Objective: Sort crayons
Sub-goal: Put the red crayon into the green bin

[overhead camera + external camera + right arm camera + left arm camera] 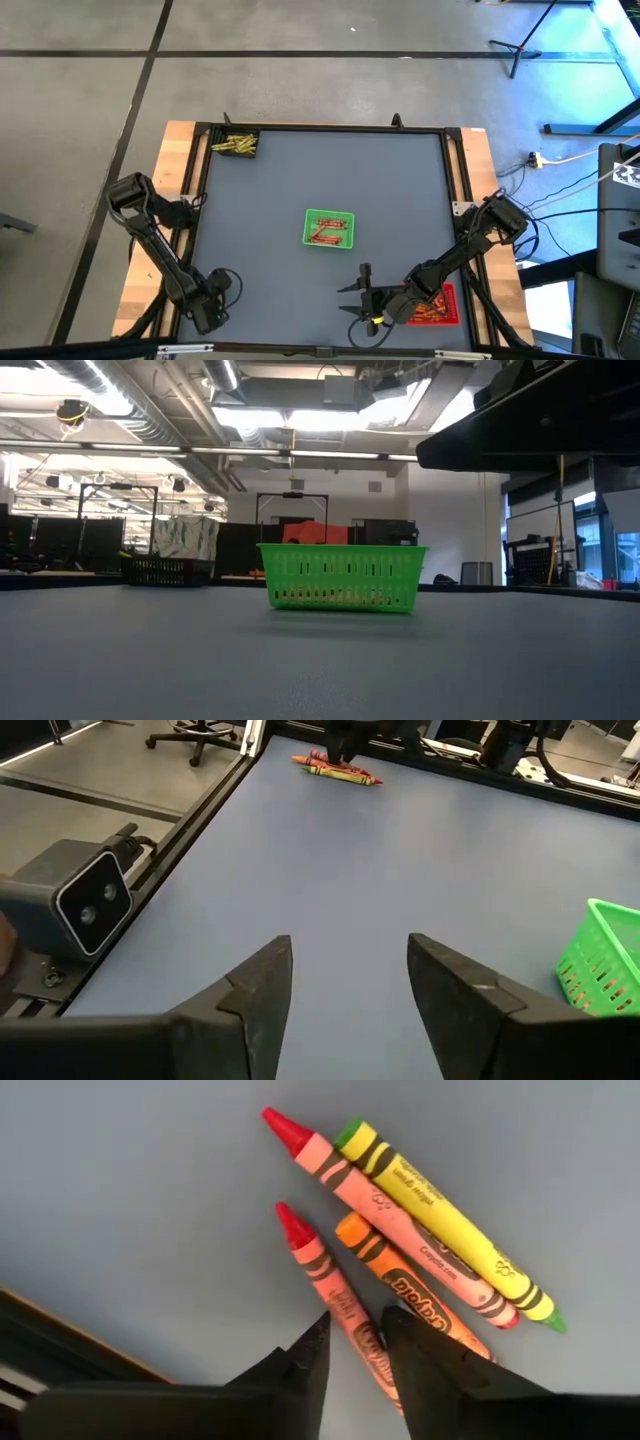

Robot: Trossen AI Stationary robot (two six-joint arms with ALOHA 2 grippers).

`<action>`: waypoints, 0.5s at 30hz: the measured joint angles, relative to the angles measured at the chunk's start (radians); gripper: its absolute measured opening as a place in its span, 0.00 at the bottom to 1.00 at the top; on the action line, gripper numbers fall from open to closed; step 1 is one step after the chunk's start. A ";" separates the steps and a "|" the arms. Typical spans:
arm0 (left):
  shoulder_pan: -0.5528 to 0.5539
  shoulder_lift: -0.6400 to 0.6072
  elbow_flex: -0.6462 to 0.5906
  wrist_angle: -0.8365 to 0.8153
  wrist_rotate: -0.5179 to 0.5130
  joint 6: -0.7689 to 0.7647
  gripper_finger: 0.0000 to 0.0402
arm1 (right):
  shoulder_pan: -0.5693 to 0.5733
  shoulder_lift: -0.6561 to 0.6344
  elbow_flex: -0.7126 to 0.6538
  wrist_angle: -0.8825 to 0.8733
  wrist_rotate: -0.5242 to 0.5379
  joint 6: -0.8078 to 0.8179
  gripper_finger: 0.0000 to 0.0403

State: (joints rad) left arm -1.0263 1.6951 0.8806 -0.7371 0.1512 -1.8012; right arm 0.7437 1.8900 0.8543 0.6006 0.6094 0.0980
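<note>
A grey mat (330,180) inside a black frame is seen from above. At 7 o'clock, the left gripper (352,1342) is lowered over four loose crayons (400,1230): two red, one orange, one yellow-green, lying close together. Its fingers (300,1365) are set narrowly on either side of the nearer red crayon (325,1275), apparently to lift it alone; whether they already pinch it cannot be told. The orange crayon (400,1280) lies just beside that red one and could be nudged or caught by the far finger.

At 5 o'clock, the right gripper (362,298) is held above bare mat, fingers (255,985) spread wide and empty, probably waiting clear of the other arm. A red tray (440,305) with orange crayons is partly hidden beneath that arm. A green tray (328,229) at centre holds reddish crayons. At 11 o'clock, a dark tray (236,143) holds yellow crayons. Nothing stands between the loose crayons and the centre tray.
</note>
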 joint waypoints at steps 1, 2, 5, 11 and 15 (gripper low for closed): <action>0.001 0.000 0.000 0.001 -0.002 0.005 0.22 | 0.000 0.000 0.000 0.000 0.000 0.000 0.49; 0.004 0.000 0.000 0.001 -0.002 0.009 0.20 | 0.000 0.000 0.000 0.000 0.000 0.000 0.49; 0.006 0.001 0.000 0.004 0.009 0.024 0.13 | 0.000 0.000 0.000 0.000 0.000 0.000 0.49; 0.007 -0.014 0.005 -0.016 0.032 0.031 0.02 | 0.000 0.000 0.000 0.000 0.000 0.000 0.49; 0.004 -0.036 0.037 -0.131 -0.008 0.030 0.02 | 0.000 0.000 0.000 0.000 0.000 0.000 0.49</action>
State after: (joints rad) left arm -1.0222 1.6593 0.9175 -0.8681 0.1435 -1.7714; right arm 0.7437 1.8900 0.8543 0.6005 0.6098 0.0982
